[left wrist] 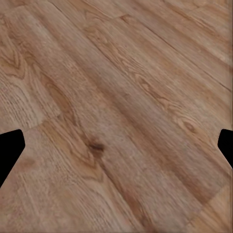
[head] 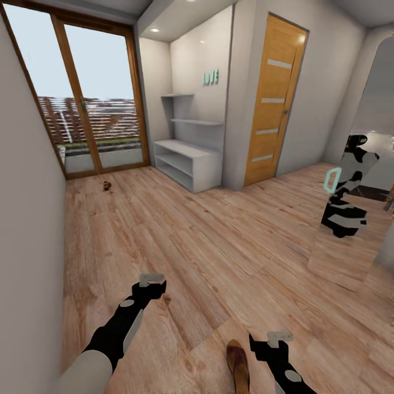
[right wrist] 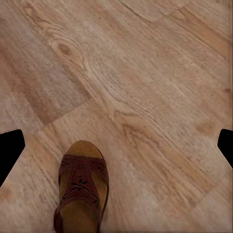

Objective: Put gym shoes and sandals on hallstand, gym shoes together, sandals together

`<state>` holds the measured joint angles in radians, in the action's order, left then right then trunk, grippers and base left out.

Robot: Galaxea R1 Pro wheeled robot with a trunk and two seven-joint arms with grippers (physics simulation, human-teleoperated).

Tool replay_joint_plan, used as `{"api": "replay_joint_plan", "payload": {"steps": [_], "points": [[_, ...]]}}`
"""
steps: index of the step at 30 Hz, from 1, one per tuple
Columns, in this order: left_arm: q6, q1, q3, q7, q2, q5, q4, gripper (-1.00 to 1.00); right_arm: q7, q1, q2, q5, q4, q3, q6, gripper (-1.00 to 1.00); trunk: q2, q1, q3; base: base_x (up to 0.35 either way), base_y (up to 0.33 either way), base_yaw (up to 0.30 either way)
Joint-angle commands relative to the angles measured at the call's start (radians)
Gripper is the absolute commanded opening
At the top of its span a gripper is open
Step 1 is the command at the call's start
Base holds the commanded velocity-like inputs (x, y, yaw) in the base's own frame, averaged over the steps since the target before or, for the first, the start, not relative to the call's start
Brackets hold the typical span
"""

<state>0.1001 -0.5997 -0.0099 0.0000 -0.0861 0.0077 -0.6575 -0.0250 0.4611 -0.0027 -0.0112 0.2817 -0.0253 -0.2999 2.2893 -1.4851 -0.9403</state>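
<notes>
One dark brown sandal (head: 238,365) with a tan insole lies on the corridor floor (head: 219,246), just left of my right gripper (head: 279,336). In the right wrist view the sandal (right wrist: 81,189) sits between the open right gripper's two fingertips, nearer the left one. My left gripper (head: 151,280) hangs open over bare planks (left wrist: 116,97). A small brown shape (head: 106,186), too small to identify, lies far off by the glass door. The pale hallstand (head: 186,158) stands against the far wall with its shelves bare. The gym shoes are out of view.
A grey wall (head: 27,246) runs close along the left. Glass doors (head: 82,109) close the far end, and a wooden door (head: 273,104) stands right of the hallstand. A mirror (head: 350,257) on the right reflects the robot.
</notes>
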Motion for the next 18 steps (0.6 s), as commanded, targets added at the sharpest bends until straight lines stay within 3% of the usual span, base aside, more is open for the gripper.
{"api": "replay_joint_plan", "payload": {"steps": [1,5,18], "points": [[0.006,0.0,-0.001,0.0,0.0,0.001,-0.002,1.0,0.0,0.001,0.0,-0.001,-0.001,-0.002,-0.004,1.0,0.008,-0.004,-0.006,0.0,0.0,-0.131],[0.006,0.0,-0.001,0.0,-0.002,0.0,-0.002,1.0,-0.003,0.001,0.0,0.0,0.0,-0.001,-0.003,1.0,0.036,-0.019,-0.021,0.0,0.0,-0.051],[0.016,0.002,0.002,-0.002,0.002,0.0,-0.05,1.0,0.002,-0.007,-0.001,-0.004,0.022,-0.003,-0.004,1.0,0.035,-0.019,-0.021,0.0,0.0,0.0]]}}
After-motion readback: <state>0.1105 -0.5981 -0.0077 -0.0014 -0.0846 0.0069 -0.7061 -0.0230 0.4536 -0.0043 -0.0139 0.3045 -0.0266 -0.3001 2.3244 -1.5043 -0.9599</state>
